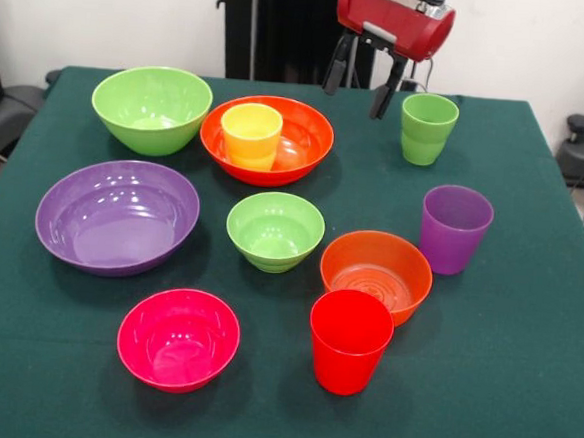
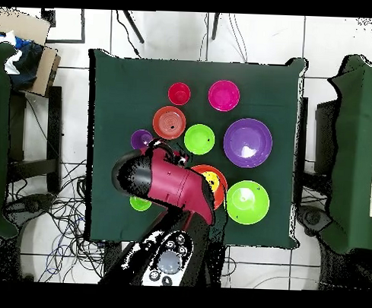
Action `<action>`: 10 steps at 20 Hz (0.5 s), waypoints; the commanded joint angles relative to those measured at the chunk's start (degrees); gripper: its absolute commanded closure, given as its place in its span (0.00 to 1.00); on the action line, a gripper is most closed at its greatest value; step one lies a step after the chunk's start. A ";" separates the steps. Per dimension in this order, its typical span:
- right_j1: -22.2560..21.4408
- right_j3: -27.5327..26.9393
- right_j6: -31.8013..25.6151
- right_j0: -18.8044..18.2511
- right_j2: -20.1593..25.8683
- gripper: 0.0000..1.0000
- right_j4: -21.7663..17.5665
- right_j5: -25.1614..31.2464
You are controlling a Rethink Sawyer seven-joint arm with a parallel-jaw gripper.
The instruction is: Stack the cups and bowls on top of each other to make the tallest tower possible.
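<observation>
While nothing is stacked apart from one cup in a bowl, the yellow cup (image 1: 251,134) is seen standing upright inside the large orange bowl (image 1: 297,149) at the far middle of the green-clothed table (image 1: 522,375) in the front view. Just to its left in that view the large lime green bowl (image 1: 151,108) is found, and in front of that the large purple bowl (image 1: 118,216) is set near the table's left side. The small lime green bowl (image 1: 275,230) is placed near the table's middle, with the small orange bowl (image 1: 376,274) just beside it to the right. The red cup (image 1: 350,340) is stood touching or nearly touching the near rim of the small orange bowl, and the small magenta-pink bowl (image 1: 178,337) is set apart to the left at the near edge. The purple cup (image 1: 455,228) is seen upright beyond the small orange bowl to the right, and the light green cup (image 1: 428,128) is stood at the far right.

The gripper (image 1: 360,81) is held in the air above the table's middle, between the purple cup and the small lime green bowl, with its two dark fingers (image 1: 337,62) spread apart and nothing between them. In the overhead view the red arm (image 2: 169,184) is seen to cover part of the large orange bowl.
</observation>
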 commanded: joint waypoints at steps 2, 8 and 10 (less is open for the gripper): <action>3.74 -5.83 11.13 0.87 2.43 0.00 2.00 8.29; 6.46 -9.38 11.55 1.57 0.53 0.00 2.28 8.73; 7.18 -10.05 11.74 1.82 0.08 0.00 2.43 8.35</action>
